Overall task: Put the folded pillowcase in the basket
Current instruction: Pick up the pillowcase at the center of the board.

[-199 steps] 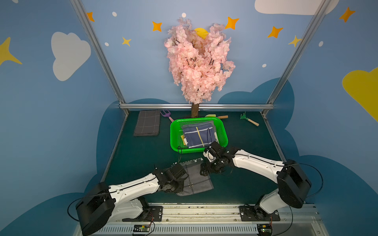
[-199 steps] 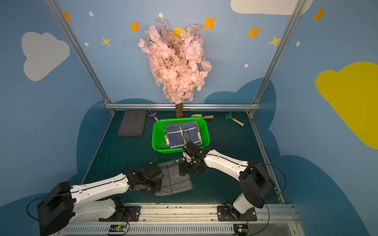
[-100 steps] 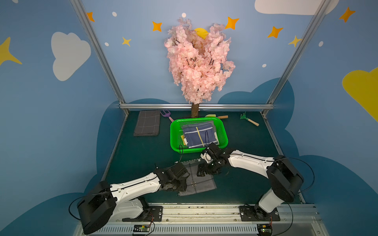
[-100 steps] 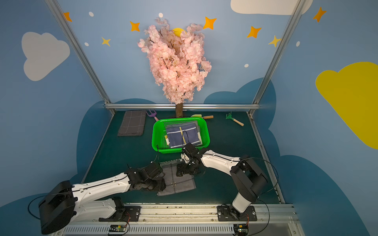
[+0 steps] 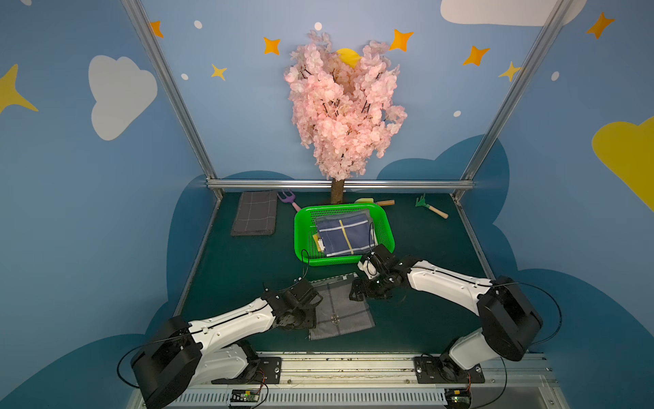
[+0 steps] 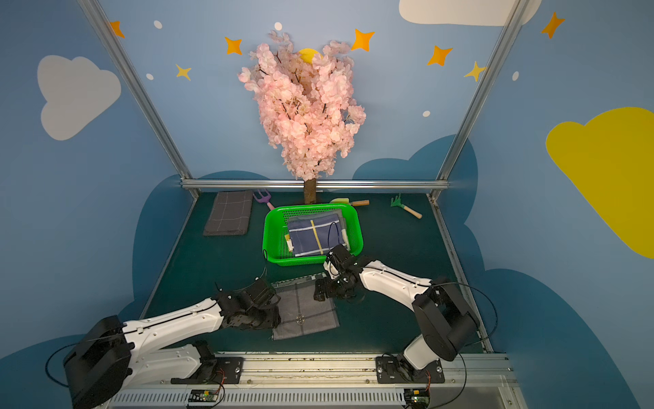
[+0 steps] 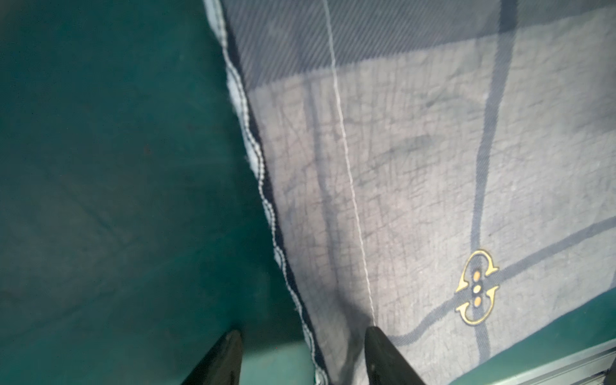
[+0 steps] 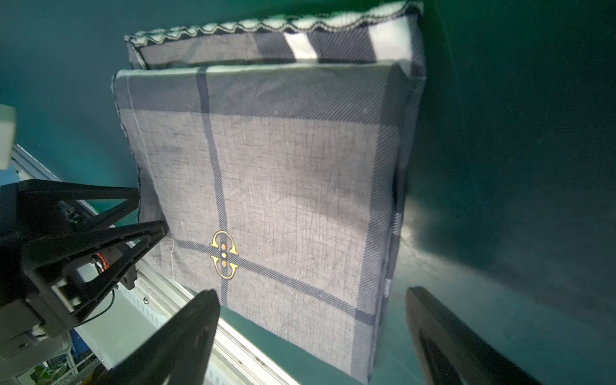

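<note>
The folded pillowcase [image 5: 341, 308] [image 6: 304, 311], grey plaid with a small gold emblem, lies flat on the green mat near the front edge. My left gripper [image 5: 311, 304] [image 7: 301, 335] is open and straddles its left edge, one finger over the cloth [image 7: 433, 166] and the other over bare mat. My right gripper [image 5: 359, 292] [image 8: 311, 295] hangs open just above the pillowcase's far right part [image 8: 283, 183], holding nothing. The right wrist view also shows the left gripper [image 8: 150, 213] at the cloth's edge. The green basket [image 5: 300, 240] [image 6: 269, 237] stands behind the pillowcase.
A blue plaid cloth [image 5: 343, 232] lies in the basket. Another grey folded cloth [image 5: 254, 212] lies at the back left. A pink blossom tree [image 5: 343, 117] stands behind the basket, with toy garden tools [image 5: 430, 207] around it. A metal rail [image 5: 354, 364] runs along the front.
My left gripper has opened and let go of the pillowcase's left edge, and the cloth now lies flat. The right gripper has barely moved.
</note>
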`<state>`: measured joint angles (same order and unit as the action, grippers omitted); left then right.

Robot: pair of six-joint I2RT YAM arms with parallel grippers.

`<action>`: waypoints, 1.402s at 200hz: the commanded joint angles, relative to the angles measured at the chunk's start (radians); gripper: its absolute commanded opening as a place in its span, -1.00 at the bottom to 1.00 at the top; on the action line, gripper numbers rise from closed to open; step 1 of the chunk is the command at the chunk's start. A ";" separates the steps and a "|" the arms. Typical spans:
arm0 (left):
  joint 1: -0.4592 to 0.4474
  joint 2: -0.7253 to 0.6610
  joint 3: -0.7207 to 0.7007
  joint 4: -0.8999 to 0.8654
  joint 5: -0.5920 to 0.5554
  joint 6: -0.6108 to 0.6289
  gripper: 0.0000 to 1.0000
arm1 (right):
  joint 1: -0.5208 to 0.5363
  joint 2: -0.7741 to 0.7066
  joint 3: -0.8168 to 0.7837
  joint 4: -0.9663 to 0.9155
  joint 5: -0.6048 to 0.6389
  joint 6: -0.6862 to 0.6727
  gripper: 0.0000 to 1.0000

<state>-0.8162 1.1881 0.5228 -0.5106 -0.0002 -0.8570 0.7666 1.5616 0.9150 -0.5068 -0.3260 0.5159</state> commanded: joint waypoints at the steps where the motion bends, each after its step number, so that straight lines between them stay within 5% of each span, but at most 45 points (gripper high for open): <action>1: 0.024 0.034 -0.010 0.038 0.017 0.040 0.26 | 0.000 0.059 -0.012 0.052 -0.027 -0.001 0.85; 97: 0.061 0.186 0.081 0.141 0.169 0.099 0.22 | 0.042 0.144 0.070 0.040 -0.027 -0.004 0.81; 118: 0.063 0.220 0.095 0.134 0.169 0.105 -0.07 | 0.042 0.144 0.049 0.045 -0.012 0.006 0.74; 137: 0.062 0.219 0.092 0.128 0.163 0.102 -0.52 | 0.042 0.144 0.030 0.048 0.001 0.014 0.56; 154: 0.062 0.203 0.088 0.114 0.149 0.099 -0.93 | 0.043 0.143 0.013 0.054 0.007 0.024 0.13; 187: 0.060 0.170 0.080 0.109 0.140 0.093 -0.94 | 0.047 0.130 -0.001 0.059 0.017 0.041 -0.99; 280: 0.009 -0.085 0.175 -0.004 0.063 0.106 -0.94 | 0.079 -0.114 0.153 -0.151 0.120 0.001 -1.00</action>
<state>-0.8047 1.1389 0.6514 -0.4652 0.0898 -0.7662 0.8402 1.5398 0.9905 -0.5667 -0.2520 0.5407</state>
